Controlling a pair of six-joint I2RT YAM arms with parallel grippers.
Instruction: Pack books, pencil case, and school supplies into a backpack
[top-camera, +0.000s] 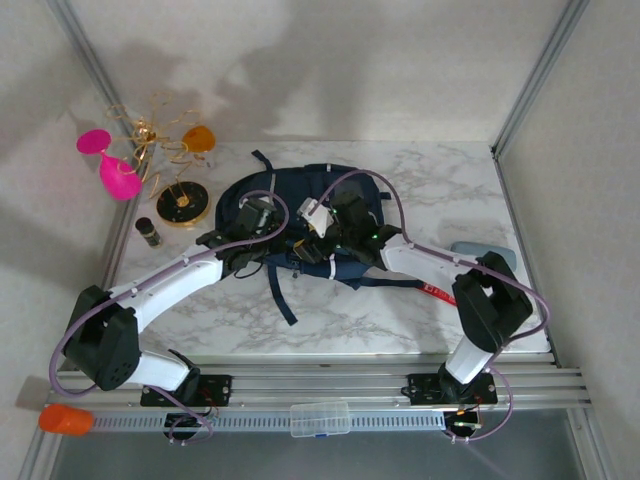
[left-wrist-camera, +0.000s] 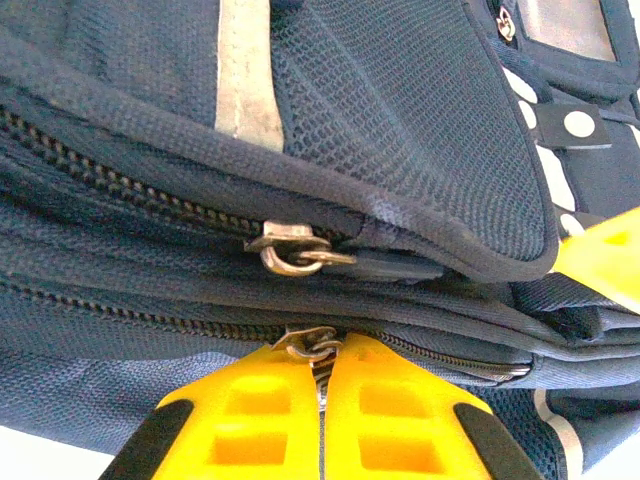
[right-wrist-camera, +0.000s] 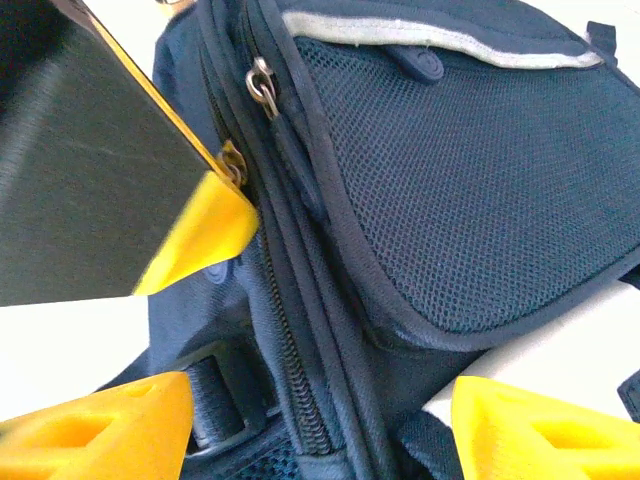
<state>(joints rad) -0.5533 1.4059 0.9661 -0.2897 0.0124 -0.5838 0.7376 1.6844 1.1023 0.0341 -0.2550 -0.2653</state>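
Yellow fingers (left-wrist-camera: 250, 420) of the left gripper (left-wrist-camera: 322, 352) press flat together, pinching the lower zipper pull (left-wrist-camera: 308, 344), whose tab is hidden between them. Just beyond the tips, a second pull (left-wrist-camera: 292, 252) hangs under the mesh pocket's edge of the backpack (left-wrist-camera: 400, 120). Fingers of the right gripper (right-wrist-camera: 320, 400) stand wide apart astride the bag's zippered side, holding nothing. Behind that wrist the pencil case (top-camera: 485, 250) lies near the marble table (top-camera: 430, 170) edge, while the red packet (top-camera: 438, 292) sits half under the forearm.
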